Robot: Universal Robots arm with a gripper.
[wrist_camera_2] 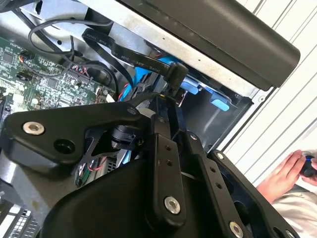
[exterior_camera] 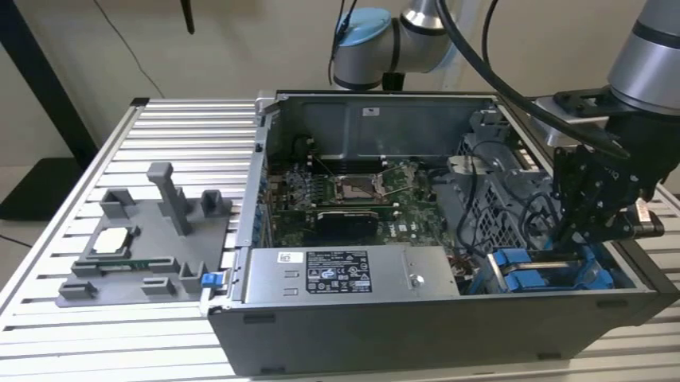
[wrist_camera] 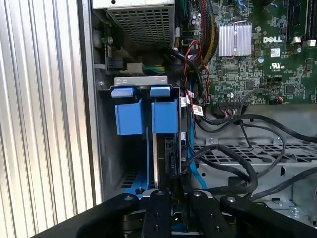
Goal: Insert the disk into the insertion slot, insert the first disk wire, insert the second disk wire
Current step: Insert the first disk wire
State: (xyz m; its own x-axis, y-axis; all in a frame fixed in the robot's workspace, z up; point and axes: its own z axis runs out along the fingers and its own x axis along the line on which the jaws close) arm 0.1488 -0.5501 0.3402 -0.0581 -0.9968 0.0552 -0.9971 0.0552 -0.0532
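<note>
Blue rails mark the insertion slot (exterior_camera: 531,274) at the exterior view's lower right, where the disk (wrist_camera: 155,158) seems already seated edge-on. Hence the pose: the gripper (wrist_camera_2: 173,82) points steeply down into the computer case (exterior_camera: 425,334), its fingers pinched tight on a black wire plug (wrist_camera_2: 176,73) beside the disk's edge.

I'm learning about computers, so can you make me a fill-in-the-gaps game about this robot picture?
The gripper reaches into the open computer ___.
The insertion slot's plastic tabs are coloured ___.
In the second wrist view, a person's ___ shows beside the slatted table.
Missing words: case, blue, hand.
</note>
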